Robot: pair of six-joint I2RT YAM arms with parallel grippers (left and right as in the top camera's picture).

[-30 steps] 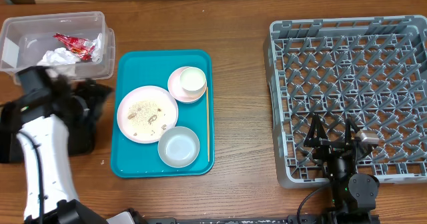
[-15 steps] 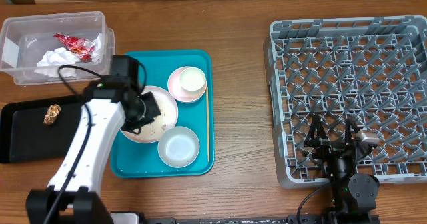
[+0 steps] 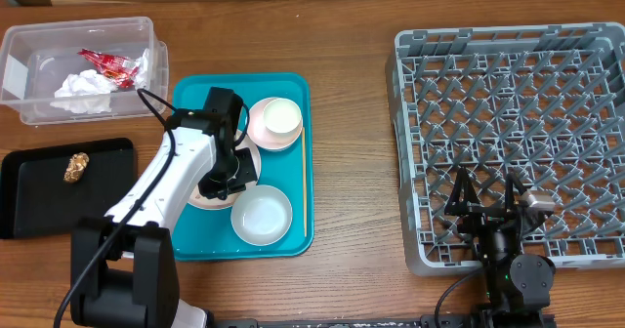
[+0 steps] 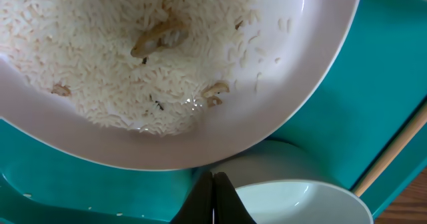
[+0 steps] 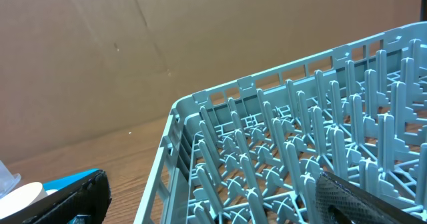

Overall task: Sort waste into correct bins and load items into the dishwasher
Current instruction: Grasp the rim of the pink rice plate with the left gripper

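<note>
Found the left gripper [image 4: 213, 196] shut tip to tip, with nothing seen between the fingers, hanging low over the edge of the plate [image 4: 320, 71] that faced the bowl [image 3: 262, 215], on the teal tray [image 3: 191, 242]. Saw the rice scraps [image 4: 100, 77] heaped on the plate, spreading inward from the fingertips and away from the bowl, which lay just beside the tips on the opposite side. Judged the scraps to be the thing in hand: called for opening and a short reach inward over the rim, not toward the bowl. Noted the black tray [image 3: 39, 196], with one brown bit [image 3: 75, 166] in it, left of the teal tray, on the left arm's side. Saw the right gripper [image 3: 485, 209] wide open and empty at the rack [image 3: 508, 94], well apart from the plate; reckoned the left arm far nearer.
</note>
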